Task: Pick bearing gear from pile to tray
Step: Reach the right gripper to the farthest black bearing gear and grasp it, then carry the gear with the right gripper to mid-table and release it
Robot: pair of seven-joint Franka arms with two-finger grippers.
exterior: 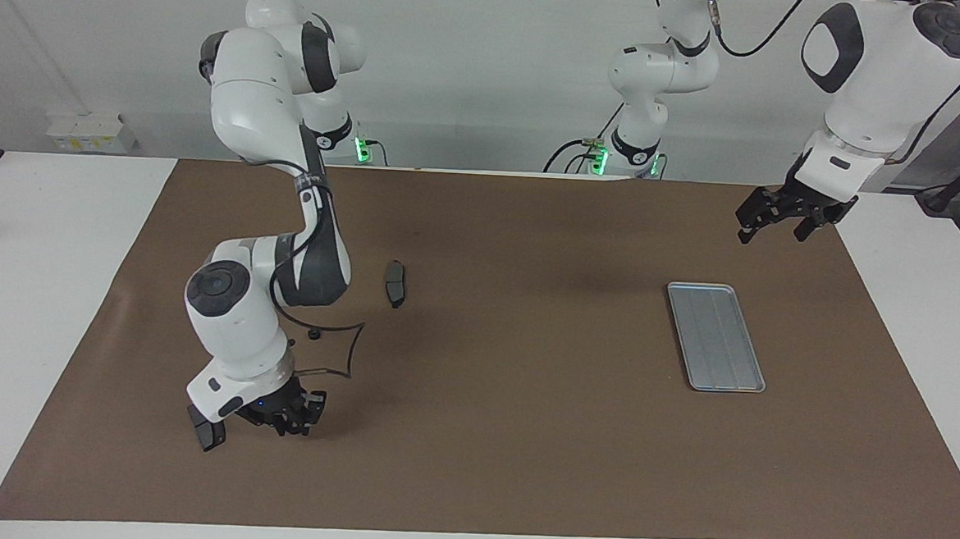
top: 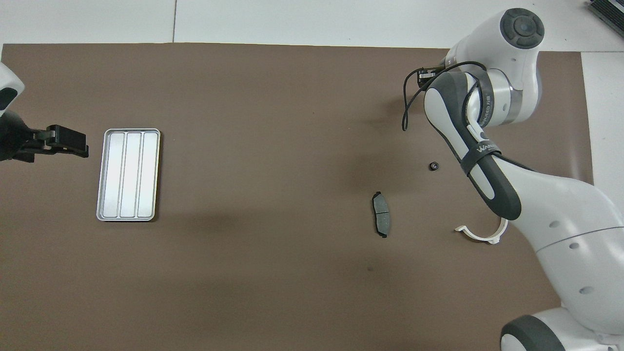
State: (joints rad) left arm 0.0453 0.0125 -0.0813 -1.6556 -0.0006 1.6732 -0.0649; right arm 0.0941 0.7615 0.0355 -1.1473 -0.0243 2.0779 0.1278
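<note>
Facing view: right gripper seen low over mat, jaw state unreadable; loose gear lies nearer robots. Tray empty, at left arm's end. Left gripper held spread, waiting.

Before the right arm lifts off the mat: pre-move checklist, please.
1. Gear in right gripper: cannot tell. It sits low at the brown mat, and what it holds is hidden.
2. Flat silver-grey metal tray free: ok. Nothing is in it.
3. Left gripper off the tray: ok. It waits raised over the mat's edge, fingers open.
4. Route to tray: ok if lifted. The dark grey brake pad lies flat on the mat.
5. All gears picked: not ok. A small black round gear lies loose beside the right arm.
</note>
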